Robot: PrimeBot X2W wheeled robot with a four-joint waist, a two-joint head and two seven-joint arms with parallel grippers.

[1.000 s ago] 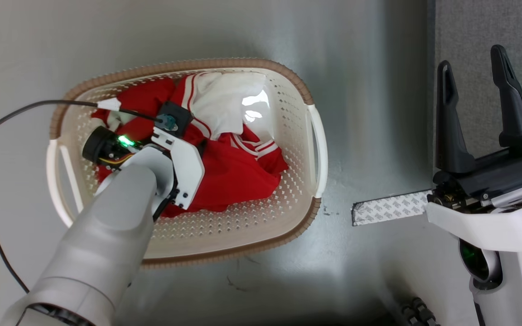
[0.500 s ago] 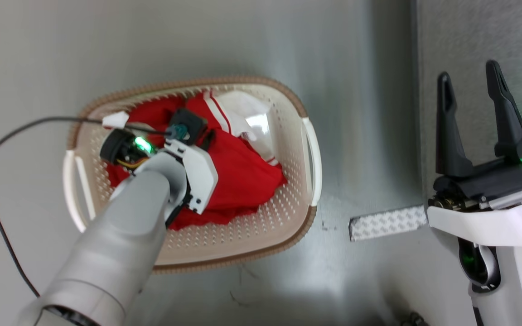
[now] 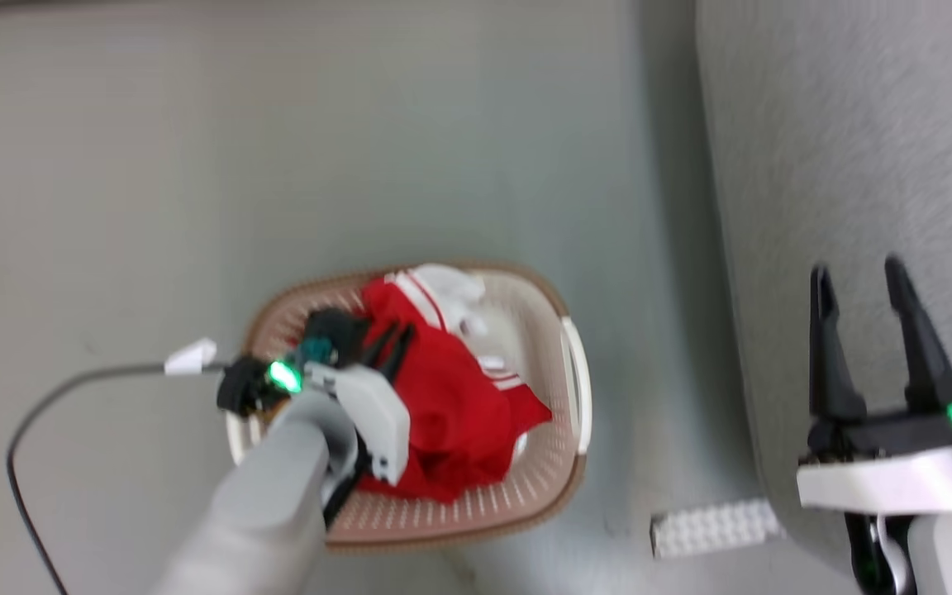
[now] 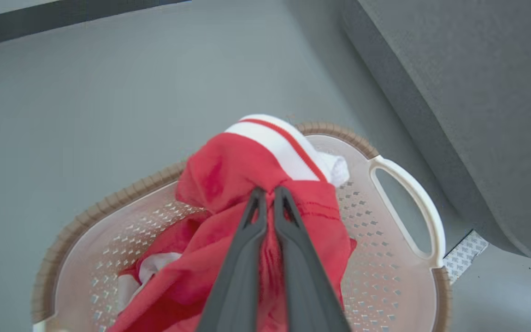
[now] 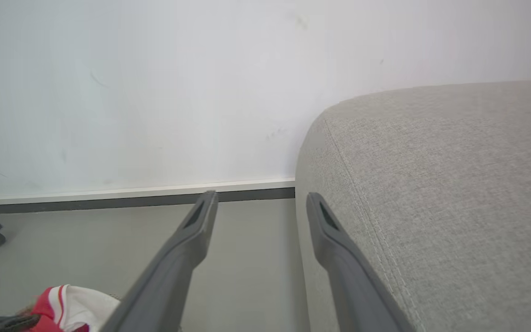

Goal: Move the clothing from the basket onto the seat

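**Three cameras, one overlapping scene**

The head camera looks steeply down from above on the oval cream-white perforated plastic basket (image 3: 534, 481), red fabric clothing (image 3: 453, 413) and large grey upholstered sofa (image 3: 856, 165). The left wrist camera hangs close over the same basket and clothing. The right wrist camera faces level toward a white wall (image 5: 132, 92), sofa alongside.

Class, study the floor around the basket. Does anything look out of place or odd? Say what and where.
A pale patterned strip lies flat on the floor between the basket and the seat, its far end reaching the seat's base. It looks like a stray scrap.
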